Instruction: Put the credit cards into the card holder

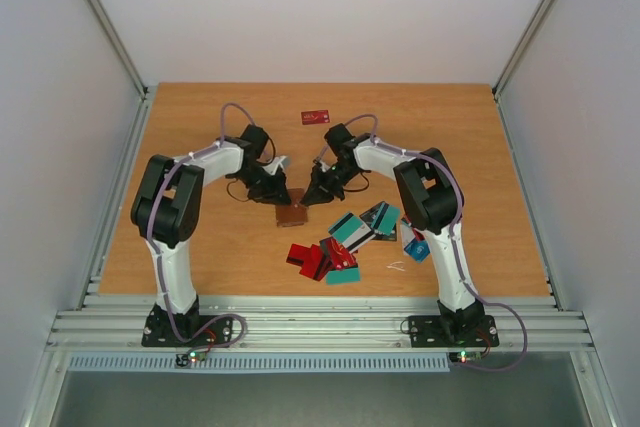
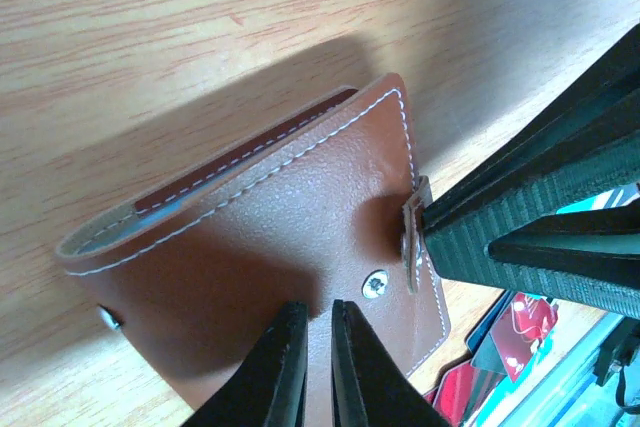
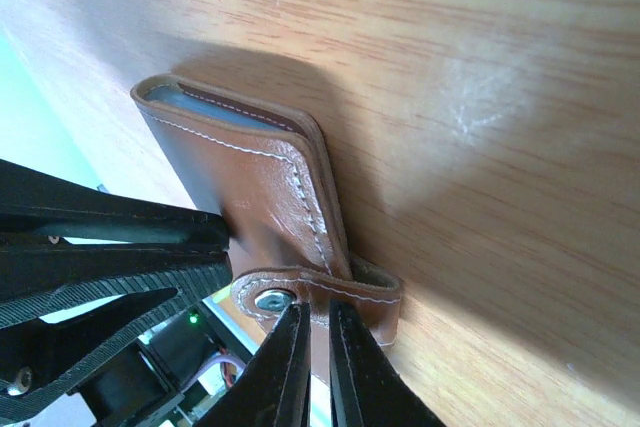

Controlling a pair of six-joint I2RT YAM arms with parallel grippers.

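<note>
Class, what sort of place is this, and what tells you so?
Probably a robotics lab test cell: left arm and right arm bolted at a wooden table's near edge, plain white panels enclosing it, credit cards beside a card holder.

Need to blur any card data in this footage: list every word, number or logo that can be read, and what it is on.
No text here can be read.
Red credit card, lying apart at the far side: light marks, too small to read.
Cluster of credit cards: print blurred, unreadable.
Brown card holder: no lettering, only white stitching and metal studs.
</note>
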